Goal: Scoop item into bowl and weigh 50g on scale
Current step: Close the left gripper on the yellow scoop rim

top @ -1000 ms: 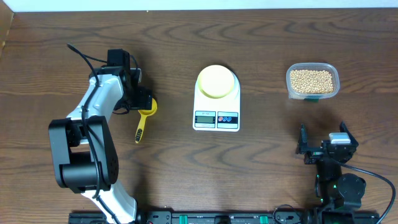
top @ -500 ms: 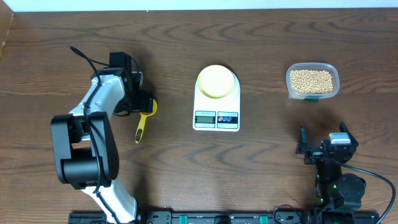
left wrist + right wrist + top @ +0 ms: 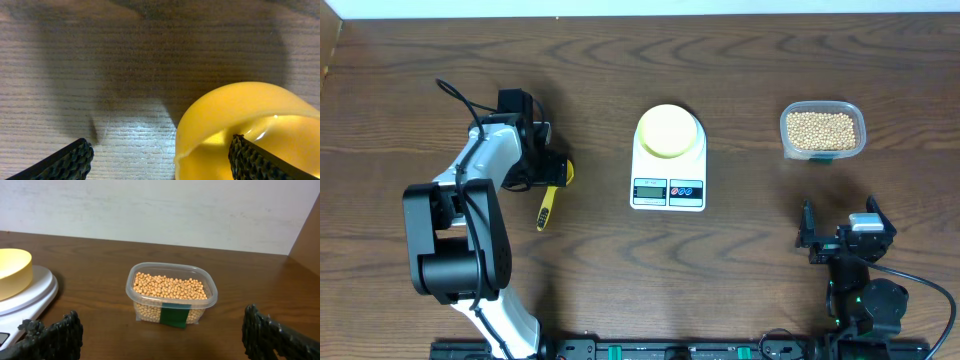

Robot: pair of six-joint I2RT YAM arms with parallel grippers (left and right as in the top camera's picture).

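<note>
A yellow scoop point(image 3: 546, 205) lies on the table at the left, its handle pointing toward the front. My left gripper point(image 3: 554, 170) is down over its cup and stands open. In the left wrist view the cup point(image 3: 235, 120) fills the lower right; one fingertip point(image 3: 255, 160) is inside it and the other rests beside it on the wood. The beans point(image 3: 821, 128) fill a clear tub point(image 3: 172, 307) at the back right. The pale bowl point(image 3: 669, 130) sits on the white scale point(image 3: 668, 185). My right gripper point(image 3: 840, 222) is open near the front right, facing the tub.
A white wall point(image 3: 160, 210) runs behind the table's far edge. A wooden panel point(image 3: 307, 235) stands at the right. The left arm's base point(image 3: 455, 250) occupies the front left.
My left gripper has shifted slightly toward the front and down over the scoop's cup, covering more of it. The right arm has not moved.
</note>
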